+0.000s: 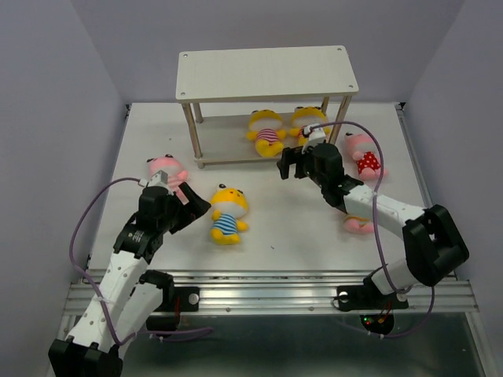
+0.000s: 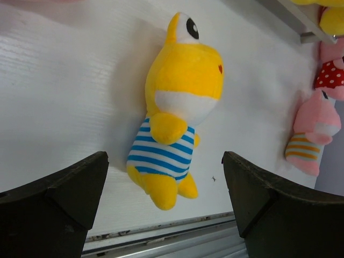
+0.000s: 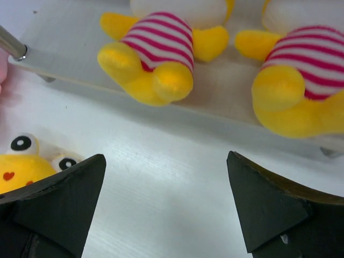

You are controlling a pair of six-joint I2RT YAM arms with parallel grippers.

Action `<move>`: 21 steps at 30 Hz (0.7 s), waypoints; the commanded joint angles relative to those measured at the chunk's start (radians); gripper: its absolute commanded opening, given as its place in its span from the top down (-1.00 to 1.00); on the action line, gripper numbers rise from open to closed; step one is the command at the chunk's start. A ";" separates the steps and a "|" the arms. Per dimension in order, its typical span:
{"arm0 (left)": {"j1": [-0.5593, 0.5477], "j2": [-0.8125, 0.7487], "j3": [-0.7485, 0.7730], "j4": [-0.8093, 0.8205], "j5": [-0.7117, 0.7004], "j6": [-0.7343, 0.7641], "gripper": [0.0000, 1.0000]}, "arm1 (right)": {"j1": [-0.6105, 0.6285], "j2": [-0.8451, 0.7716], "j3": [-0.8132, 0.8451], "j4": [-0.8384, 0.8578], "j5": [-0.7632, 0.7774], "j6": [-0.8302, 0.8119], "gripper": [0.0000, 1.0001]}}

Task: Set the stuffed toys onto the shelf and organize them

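Observation:
The shelf (image 1: 266, 72) stands at the back middle. Two yellow toys in pink stripes (image 1: 267, 132) (image 1: 308, 122) lie on its lower board; the right wrist view shows them (image 3: 156, 54) (image 3: 301, 80) on that board (image 3: 64, 54). My right gripper (image 1: 292, 165) (image 3: 166, 166) is open and empty, just in front of the board. A yellow toy in blue stripes (image 1: 228, 214) (image 2: 177, 107) lies on the table. My left gripper (image 1: 196, 206) (image 2: 165, 183) is open, close to its left, by its head. Pink toys lie at the left (image 1: 167, 169), at the right in red polka dots (image 1: 365, 155), and partly hidden under my right arm (image 1: 358, 225).
The shelf's top board is bare. Thin wooden legs (image 1: 191, 135) stand at the shelf's corners. The table's metal front rail (image 1: 267, 283) runs along the near edge. Purple cables (image 1: 86, 220) loop beside both arms. Grey walls close in the sides.

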 commanded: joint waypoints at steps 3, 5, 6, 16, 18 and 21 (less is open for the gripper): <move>-0.148 -0.014 0.063 -0.184 -0.105 -0.102 -0.98 | 0.086 -0.179 -0.119 -0.084 0.063 0.089 -1.00; -0.237 -0.005 0.075 -0.219 -0.174 -0.136 -0.98 | 0.087 -0.274 -0.181 -0.137 0.100 0.147 -1.00; -0.260 -0.001 0.075 -0.229 -0.196 -0.166 -0.98 | 0.087 -0.306 -0.195 -0.168 0.121 0.185 -1.00; -0.452 0.168 0.152 -0.295 -0.345 -0.240 -0.92 | 0.087 -0.601 -0.279 -0.453 0.264 0.245 -1.00; -0.463 0.200 0.160 -0.289 -0.353 -0.234 -0.88 | 0.087 -0.632 -0.275 -0.481 0.295 0.256 -1.00; -0.465 0.231 0.152 -0.251 -0.339 -0.213 -0.77 | 0.087 -0.650 -0.272 -0.513 0.319 0.262 -1.00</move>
